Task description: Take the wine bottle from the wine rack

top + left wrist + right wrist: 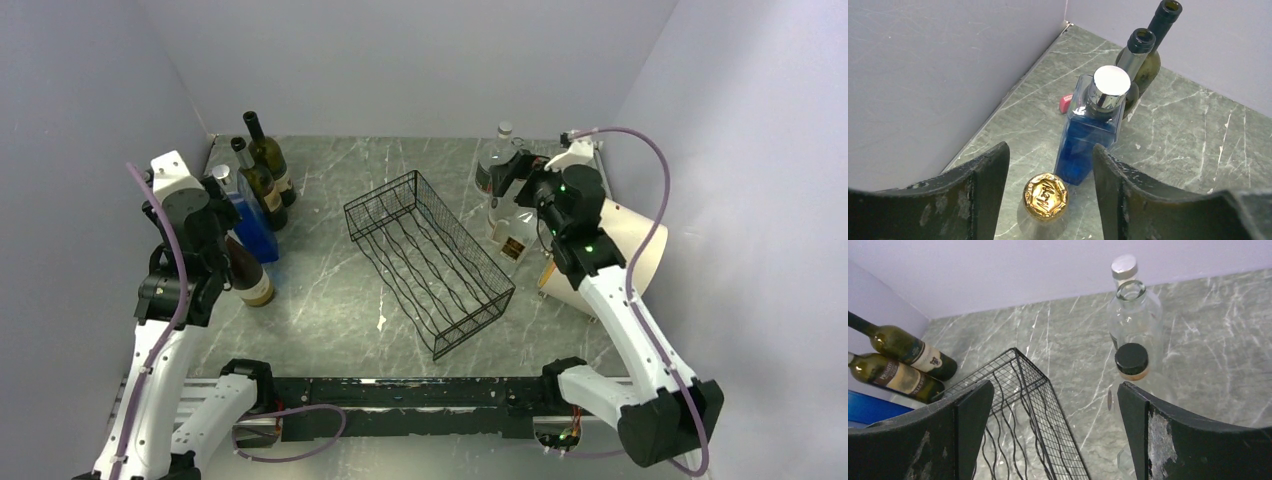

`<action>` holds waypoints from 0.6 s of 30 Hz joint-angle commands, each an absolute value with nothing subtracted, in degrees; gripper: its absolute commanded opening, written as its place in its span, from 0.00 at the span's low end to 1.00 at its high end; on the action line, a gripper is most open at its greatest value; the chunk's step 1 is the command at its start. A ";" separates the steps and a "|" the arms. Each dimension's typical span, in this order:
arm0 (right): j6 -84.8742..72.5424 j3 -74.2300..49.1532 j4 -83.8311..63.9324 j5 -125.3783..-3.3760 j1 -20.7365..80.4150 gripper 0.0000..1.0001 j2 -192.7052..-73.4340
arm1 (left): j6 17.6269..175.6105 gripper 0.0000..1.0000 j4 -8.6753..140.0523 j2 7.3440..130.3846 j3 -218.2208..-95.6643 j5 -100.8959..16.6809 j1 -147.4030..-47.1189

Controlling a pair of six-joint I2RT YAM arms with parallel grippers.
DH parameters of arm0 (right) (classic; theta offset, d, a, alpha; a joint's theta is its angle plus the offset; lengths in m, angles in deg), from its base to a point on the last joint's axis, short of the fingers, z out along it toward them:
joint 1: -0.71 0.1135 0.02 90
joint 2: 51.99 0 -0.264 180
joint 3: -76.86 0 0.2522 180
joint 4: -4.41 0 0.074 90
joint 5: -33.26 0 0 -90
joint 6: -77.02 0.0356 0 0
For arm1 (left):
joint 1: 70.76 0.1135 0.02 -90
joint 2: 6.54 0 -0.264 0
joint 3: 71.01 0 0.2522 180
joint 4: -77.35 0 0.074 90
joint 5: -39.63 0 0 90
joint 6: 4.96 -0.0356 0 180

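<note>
The black wire wine rack (430,260) lies diagonally mid-table with no bottle in it; it also shows in the right wrist view (1038,405). A wine bottle with a gold foil cap (1045,196) and a cream label (252,280) stands upright on the table at the left. My left gripper (222,232) is open just above it; in the left wrist view the gripper (1050,150) has the cap between its fingers, untouched. My right gripper (515,175) is open and empty above the clear bottles; in the right wrist view (1055,386) nothing is between its fingers.
Two dark green wine bottles (265,170) and a blue square bottle (252,228) stand at the back left. Clear bottles (500,160) stand at the back right, beside a cream cone-shaped thing (625,250). A small pink thing (1065,103) lies by the left wall.
</note>
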State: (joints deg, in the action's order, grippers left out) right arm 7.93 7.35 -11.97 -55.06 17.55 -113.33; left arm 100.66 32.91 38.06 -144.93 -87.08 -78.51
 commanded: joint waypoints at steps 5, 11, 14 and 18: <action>2.57 4.47 -15.91 -52.10 16.49 1.00 -100.96 | 97.05 0.85 33.27 35.39 -150.12 -84.54 -78.06; 1.92 4.55 -16.88 -54.19 16.53 1.00 -98.10 | 96.19 0.95 34.93 33.36 -154.76 -78.85 -78.06; 2.41 3.13 -19.51 -54.27 16.53 1.00 -99.72 | 95.52 0.99 36.72 32.59 -155.75 -75.02 -78.06; 2.02 2.27 -21.60 -52.70 16.49 1.00 -100.28 | 93.67 0.99 37.54 33.08 -157.71 -69.76 -78.06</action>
